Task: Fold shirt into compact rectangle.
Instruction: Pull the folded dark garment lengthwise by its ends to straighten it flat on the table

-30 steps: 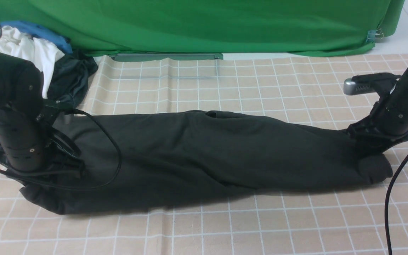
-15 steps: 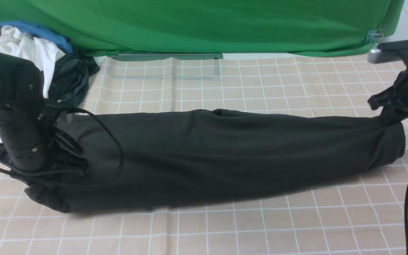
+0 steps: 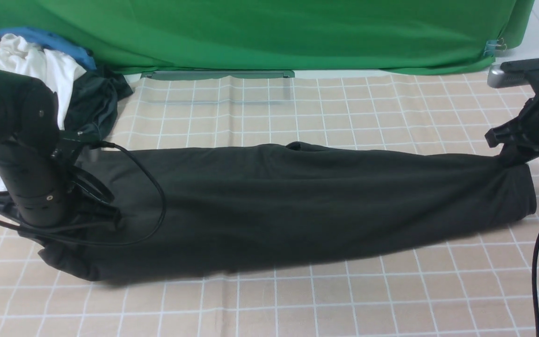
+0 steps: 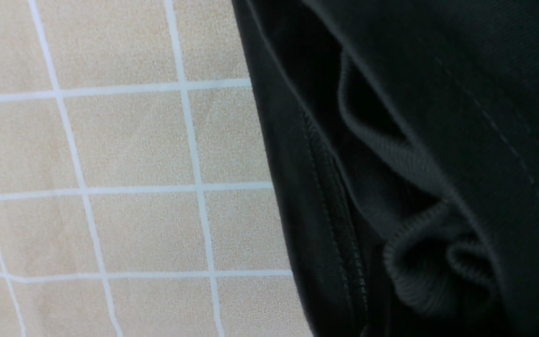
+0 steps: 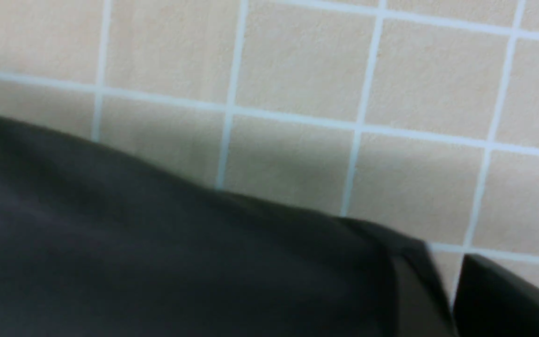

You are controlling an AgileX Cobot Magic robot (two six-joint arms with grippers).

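The black shirt [image 3: 297, 201] lies as one long band across the checked cloth, pulled taut between my two arms. My left gripper [image 3: 87, 210] is pressed into its left end, shut on bunched cloth, and its jaws are hidden. The left wrist view shows the shirt [image 4: 438, 117] folded over itself with a ribbed edge [image 4: 414, 271] gathered near the grip. My right gripper [image 3: 508, 157] holds the shirt's far right corner, lifted a little off the table. In the right wrist view the shirt [image 5: 157, 257] fills the lower part, beside one dark finger [image 5: 508, 299].
A pile of white, blue and dark clothes [image 3: 40, 70] lies at the back left, behind my left arm. A green backdrop [image 3: 269, 32] closes the far edge. The checked tablecloth [image 3: 297, 299] shows bare in front of the shirt. A black cable [image 3: 538, 262] hangs at the right.
My right gripper rose and moved back and to the right with the shirt's end, stretching the band out. The left arm and the shirt's left end slid slightly right.
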